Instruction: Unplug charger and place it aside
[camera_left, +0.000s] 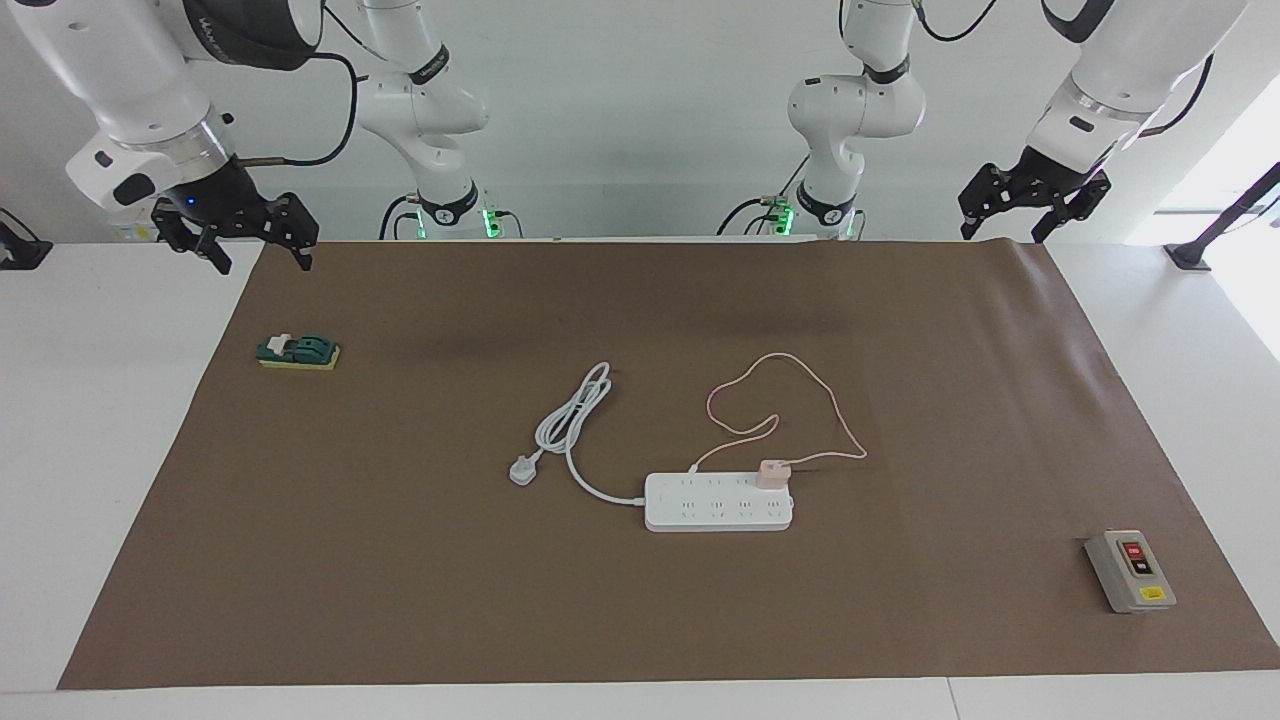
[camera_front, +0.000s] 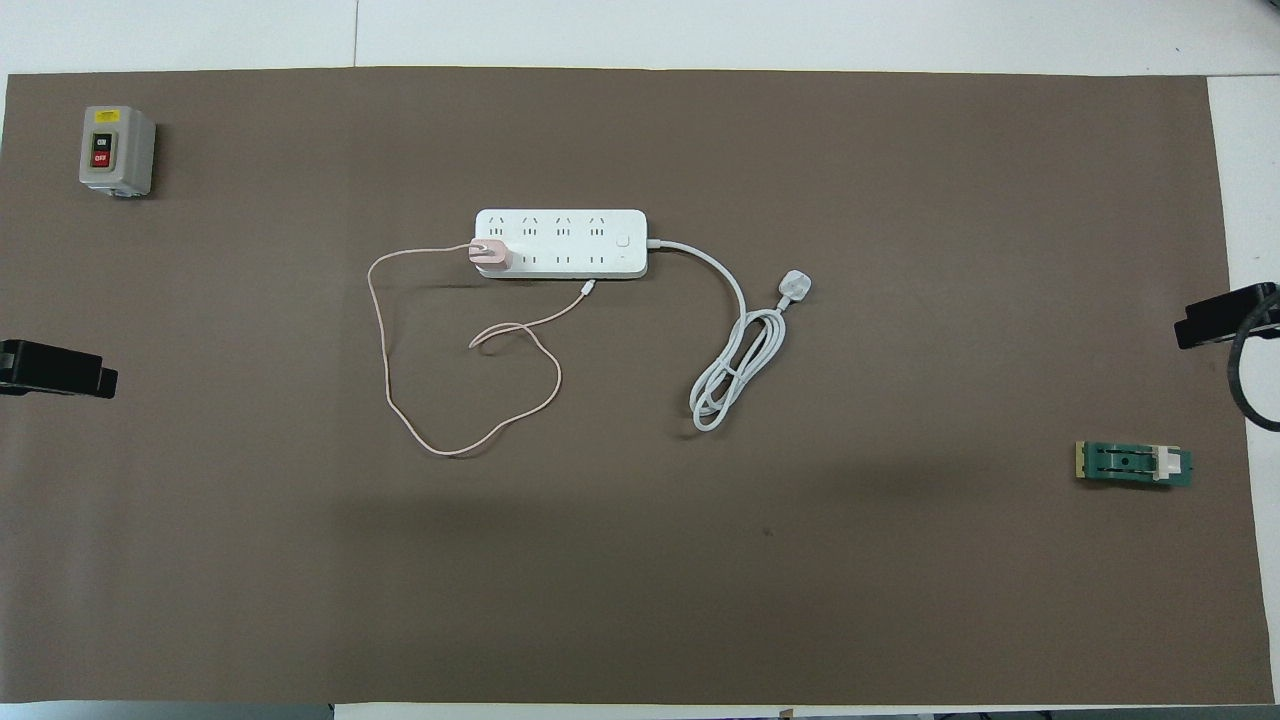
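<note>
The charger (camera_left: 772, 473) sits plugged into the strip (camera_left: 718, 502) at its end toward the left arm, mid-mat, and its pink cable (camera_left: 800, 395) loops over the mat (camera_left: 640, 600) on the robots' side of the strip. Both arms wait — the left gripper (camera_left: 1033, 200) hangs by the middle of the mat's edge at its own end, fingers spread wide and holding nothing. The right gripper (camera_left: 238, 235) hangs by the middle of the opposite edge, fingers wide too — above the green block (camera_left: 298, 351).
</note>
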